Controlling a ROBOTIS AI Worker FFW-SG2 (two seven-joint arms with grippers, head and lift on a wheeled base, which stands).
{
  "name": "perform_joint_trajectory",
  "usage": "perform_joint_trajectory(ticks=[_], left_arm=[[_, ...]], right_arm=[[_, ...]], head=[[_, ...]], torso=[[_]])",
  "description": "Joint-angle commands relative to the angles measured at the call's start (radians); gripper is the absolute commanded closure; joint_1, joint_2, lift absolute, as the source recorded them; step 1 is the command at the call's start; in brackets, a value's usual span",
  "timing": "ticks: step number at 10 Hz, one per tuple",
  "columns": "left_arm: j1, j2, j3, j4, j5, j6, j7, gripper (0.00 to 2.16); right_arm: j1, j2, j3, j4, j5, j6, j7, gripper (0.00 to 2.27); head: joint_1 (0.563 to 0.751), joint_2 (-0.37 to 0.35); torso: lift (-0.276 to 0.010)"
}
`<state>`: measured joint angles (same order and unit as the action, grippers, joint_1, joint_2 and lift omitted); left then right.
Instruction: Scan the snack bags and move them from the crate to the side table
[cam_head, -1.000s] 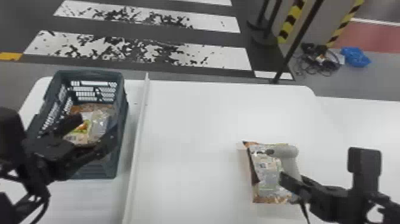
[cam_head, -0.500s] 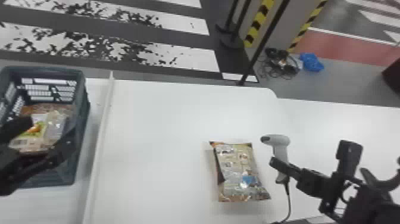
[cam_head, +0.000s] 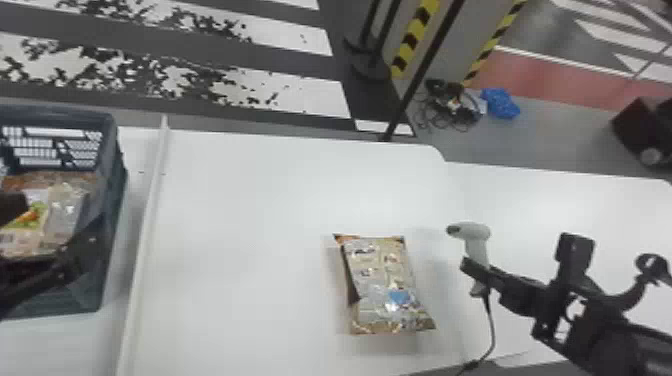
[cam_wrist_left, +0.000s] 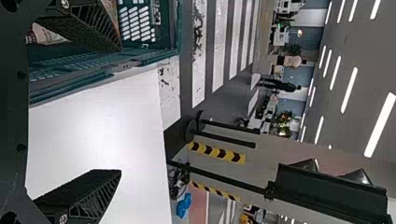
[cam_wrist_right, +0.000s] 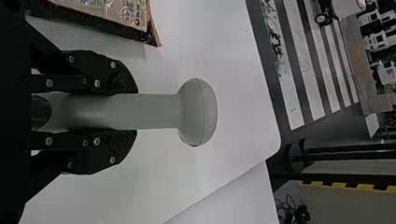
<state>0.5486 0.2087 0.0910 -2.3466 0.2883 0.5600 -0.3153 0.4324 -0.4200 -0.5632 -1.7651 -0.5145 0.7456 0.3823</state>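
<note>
At the far left, snack bags (cam_head: 65, 207) lie inside the dark crate (cam_head: 116, 187). The left pincer (cam_head: 59, 217) is at the crate, its fingers spread wide, with nothing between them. Next, a pale raised strip (cam_head: 145, 225) crosses the white worktop (cam_head: 250, 215). Right of it, one snack bag (cam_head: 382, 285) lies flat on the worktop. Just beside that, the right pincer (cam_head: 472, 272) grips the grey scanner (cam_head: 477, 235) by its handle, head up, with a cable (cam_head: 492, 325) trailing below.
</note>
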Motion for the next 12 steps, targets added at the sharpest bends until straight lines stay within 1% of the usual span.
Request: perform_joint_trajectory(ticks=[1,2,4,5,6,7,8,10,11,12], left_arm=[[-0.003,-0.002,-0.004,0.0,0.0,-0.002,-0.001,0.07],[-0.004,0.0,-0.005,0.0,0.0,0.001,-0.001,0.07],[-0.006,-0.002,-0.007,-0.003,0.0,0.001,-0.001,0.07],[-0.006,-0.002,-0.008,-0.003,0.002,0.001,0.001,0.07],[-0.006,-0.002,-0.01,-0.007,0.002,0.001,0.002,0.07],[-0.006,-0.002,-0.013,-0.011,0.0,0.001,0.004,0.07],[-0.006,-0.002,-0.017,-0.016,0.0,0.004,0.007,0.07],[-0.004,-0.003,-0.028,-0.022,-0.006,0.004,0.01,0.07],[-0.003,-0.003,-0.03,-0.025,-0.008,0.007,0.01,0.07],[-0.003,-0.003,-0.03,-0.026,-0.008,0.007,0.01,0.07]], right_arm=[[-0.023,-0.017,0.012,0.108,0.037,-0.065,0.052,2.25],[-0.027,-0.028,0.028,0.154,0.053,-0.096,0.087,2.25],[-0.032,-0.033,0.052,0.194,0.073,-0.139,0.11,2.22],[-0.032,-0.034,0.057,0.213,0.08,-0.176,0.142,2.1],[-0.034,-0.037,0.062,0.223,0.082,-0.206,0.147,1.78],[-0.03,-0.037,0.06,0.225,0.079,-0.225,0.155,0.58],[-0.027,-0.043,0.055,0.222,0.08,-0.228,0.155,0.01],[-0.014,-0.057,0.034,0.202,0.077,-0.225,0.153,0.02],[0.023,-0.053,0.008,0.139,0.053,-0.212,0.153,0.04],[0.065,-0.043,-0.027,0.038,0.01,-0.114,0.159,0.04]], head=[[0.695,-0.35],[0.695,-0.35],[0.695,-0.35],[0.695,-0.35],[0.695,-0.35],[0.695,-0.35],[0.695,-0.35],[0.695,-0.35],[0.695,-0.35],[0.695,-0.35]], torso=[[-0.087],[-0.087],[-0.087],[-0.087],[-0.087],[-0.087],[-0.087],[-0.087],[-0.087],[-0.087]])
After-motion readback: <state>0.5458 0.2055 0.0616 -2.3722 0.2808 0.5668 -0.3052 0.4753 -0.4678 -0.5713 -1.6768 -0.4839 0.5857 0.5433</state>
